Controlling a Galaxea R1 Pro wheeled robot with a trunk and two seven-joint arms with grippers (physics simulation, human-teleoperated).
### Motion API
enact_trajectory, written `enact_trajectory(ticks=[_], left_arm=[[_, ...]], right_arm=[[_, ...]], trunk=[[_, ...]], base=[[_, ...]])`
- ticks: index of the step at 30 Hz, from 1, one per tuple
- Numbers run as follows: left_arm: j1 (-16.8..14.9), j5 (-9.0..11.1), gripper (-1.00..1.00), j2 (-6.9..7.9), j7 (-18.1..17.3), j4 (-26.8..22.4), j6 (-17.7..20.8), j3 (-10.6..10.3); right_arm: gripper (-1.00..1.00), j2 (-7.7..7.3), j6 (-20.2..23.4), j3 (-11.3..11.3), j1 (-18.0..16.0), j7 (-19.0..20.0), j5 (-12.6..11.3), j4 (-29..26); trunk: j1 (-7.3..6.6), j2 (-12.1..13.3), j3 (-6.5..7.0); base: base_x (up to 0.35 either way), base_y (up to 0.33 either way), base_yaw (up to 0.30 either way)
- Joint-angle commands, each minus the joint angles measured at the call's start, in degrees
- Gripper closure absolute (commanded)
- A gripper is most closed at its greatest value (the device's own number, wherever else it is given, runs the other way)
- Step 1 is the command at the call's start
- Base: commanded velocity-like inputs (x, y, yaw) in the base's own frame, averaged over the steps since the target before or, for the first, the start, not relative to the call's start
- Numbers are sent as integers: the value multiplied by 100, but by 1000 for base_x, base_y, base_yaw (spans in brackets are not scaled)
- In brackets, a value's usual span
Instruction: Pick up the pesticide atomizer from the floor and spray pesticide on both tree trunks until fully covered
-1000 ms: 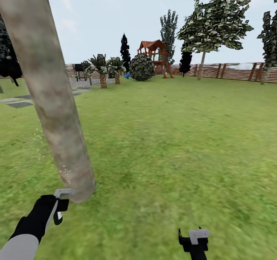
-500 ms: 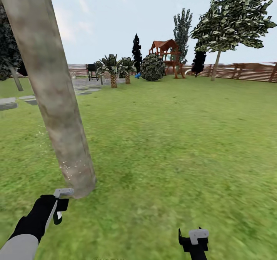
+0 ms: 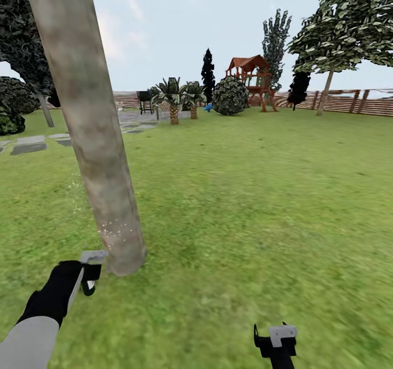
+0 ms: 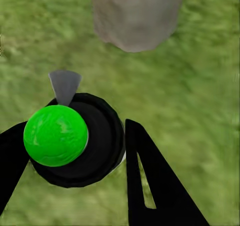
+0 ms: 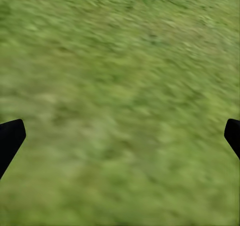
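L gripper (image 3: pixel 87 273) low at the head view's left, black fingers (image 4: pixel 150 186) clamped either side of the pesticide atomizer (image 4: pixel 75 141). Wrist cam shows the atomizer's black round body w/ a bright green ball on top and a grey nozzle tip pointing at the tree trunk (image 3: pixel 90 129). Trunk's right there, just beyond the nozzle: thick, mottled grey-brown, leaning across the frame's left, base flared into the grass (image 3: pixel 234 210). Pesticide (image 3: pixel 112 230): faint white specks dusted over the lower trunk, a few drifting beside it to the left. R gripper (image 3: pixel 275 339) down at the bottom edge, over bare lawn; wrist cam has its two black tips at opposite edges, spread wide, holding nothing. Far off: second tree (image 3: pixel 338 36) w/ pale-green crown by the wooden fence (image 3: pixel 349 104), a red-roofed play tower (image 3: pixel 251 82), round shrub (image 3: pixel 230 96), two short palms (image 3: pixel 174 99), stone pavers (image 3: pixel 33 145) at left
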Motion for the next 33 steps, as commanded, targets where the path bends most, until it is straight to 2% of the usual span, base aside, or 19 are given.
enact_trajectory(ticks=[1,3,5,6,7,8,9,11,13,15,17,21,24,27,28,31,32,33], left_arm=[[-105,-85,100,-13,-115,-19,37,14],[-343,-105,100,-6,-419,-36,78,5],[-409,-123,100,38,-554,-37,87,-19],[-455,-141,100,153,-613,-21,89,-38],[-529,-125,100,443,-648,15,99,-44],[-551,-120,100,586,-669,25,103,-45],[-560,-120,100,637,-687,18,105,-47],[-571,-117,100,604,-716,-58,107,-119],[-586,-119,100,357,-720,-251,246,-482],[-621,-101,100,295,-724,-466,548,-618],[-689,-98,100,342,-727,-609,856,-648],[-900,-89,100,593,-728,-643,955,-630],[-889,-86,100,555,-728,-658,981,-680],[-929,-91,100,361,-830,-660,987,-727],[-942,-92,100,360,-899,-662,1017,-730],[-1189,-112,100,471,-1092,-659,1335,-705],[-1268,-112,100,588,-1116,-664,1397,-703],[-1281,-114,100,631,-1122,-668,1416,-718]], right_arm=[[-100,-1,2,4,-4,-58,59,6],[-100,-4,2,3,-4,-58,59,7],[-100,-5,2,3,-4,-58,59,7],[-100,-5,5,3,-4,-58,59,7],[-100,-5,7,4,-4,-58,59,7],[-100,-5,8,3,-4,-58,59,7],[-100,-5,8,3,-4,-58,59,7],[-100,-5,8,3,-4,-58,59,7],[-100,-5,8,3,-4,-58,59,7],[-100,-5,8,3,-4,-58,59,7],[-100,-5,8,3,-4,-58,59,7],[-100,-5,8,3,-4,-57,59,7],[-100,-6,8,3,-4,-56,59,7],[-100,-11,8,3,-4,-57,59,7],[-100,-9,8,3,-4,-56,59,7],[-100,-10,8,3,-4,-52,59,7],[-100,-8,8,3,-4,-50,59,7],[-100,-8,8,4,-4,-50,59,7]], trunk=[[-1,-2,-7],[-1,-2,-7],[-1,-2,-7],[-1,-2,-7],[-1,-2,-7],[-1,-2,-7],[-1,-2,-7],[-1,-2,-7],[-1,-2,-7],[-1,-2,-7],[-1,-2,-7],[-1,-2,-7],[-1,-2,-7],[-1,-2,-7],[-1,-2,-7],[-1,-2,-7],[-1,-2,-7],[-1,-2,-7]], base=[[0,0,0],[0,0,0],[0,0,0],[0,0,0],[0,0,0],[0,0,0],[0,0,0],[0,0,0],[0,0,0],[0,0,0],[0,0,0],[0,0,0],[0,0,0],[0,0,0],[0,0,0],[0,0,0],[0,0,0],[0,0,0]])
